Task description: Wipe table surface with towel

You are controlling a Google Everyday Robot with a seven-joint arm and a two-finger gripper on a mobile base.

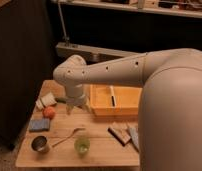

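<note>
Lying near the right front of the table surface (103,152), the towel (133,136) shows only as a narrow blue-grey strip, because the robot's bulky arm (164,110) covers the rest. A brown block (119,134) sits just beside it, apparently touching its left edge. That pairing is the first hazard, in my judgement: a grasp aimed a little too far left could catch the block rather than the cloth, or drag both along.

The gripper (77,106) hangs well apart from the towel, over the left-middle of the tabletop beside the yellow tray (116,102). Its fingers point down, spread wide, with nothing between them. Reaching the towel means crossing towards the right, past the tray's near wall, and a low path could clip that wall and shove the tray.

Further out, clutter crowds the wood. A green cup (82,145) stands upright near the front edge, with a spoon (69,135) and a metal cup (40,144) to its left. A small blue pad (39,124), an orange ball (49,113) and a tipped white cup (46,102) fill the left side. Any broad wiping stroke would likely knock the green cup over, roll the ball off the table, or push the spoon over the front edge. A floppy cloth could also bunch up under the fingers and merely skate across the slats without wiping them.
</note>
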